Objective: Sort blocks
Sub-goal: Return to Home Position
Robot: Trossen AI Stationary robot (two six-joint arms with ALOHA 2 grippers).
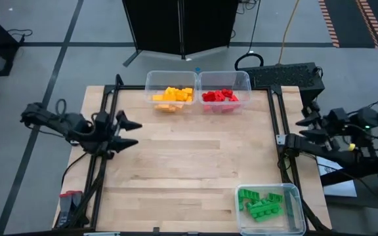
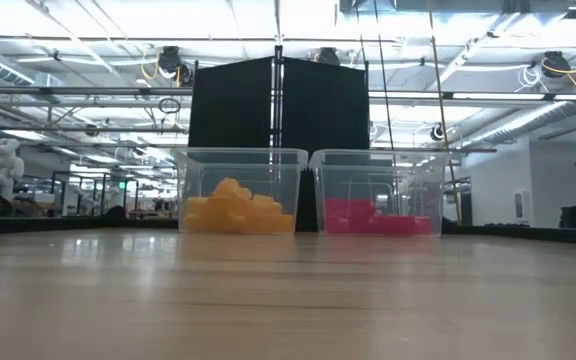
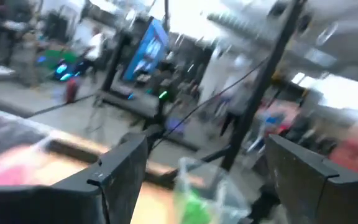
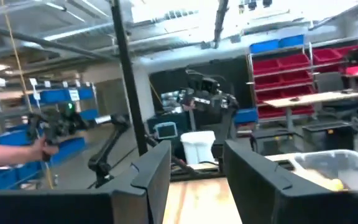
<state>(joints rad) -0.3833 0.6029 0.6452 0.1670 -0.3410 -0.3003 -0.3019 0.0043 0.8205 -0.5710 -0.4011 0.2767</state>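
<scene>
Yellow-orange blocks (image 1: 172, 96) lie in a clear bin at the table's far edge, and red blocks (image 1: 220, 96) lie in the bin beside it; the low view shows the yellow-orange blocks (image 2: 236, 213) and the red blocks (image 2: 376, 216) too. Green blocks (image 1: 262, 204) fill a clear bin at the near right corner. My left gripper (image 1: 131, 132) hovers open over the table's left edge and holds nothing. My right gripper (image 1: 300, 130) hovers open at the right edge, also holding nothing; its fingers (image 4: 157, 168) frame bare tabletop in the right wrist view.
A black metal frame (image 1: 281, 141) runs along the table's left and right sides. A dark panel (image 1: 179, 26) stands behind the far edge. Bare wood lies between the three bins.
</scene>
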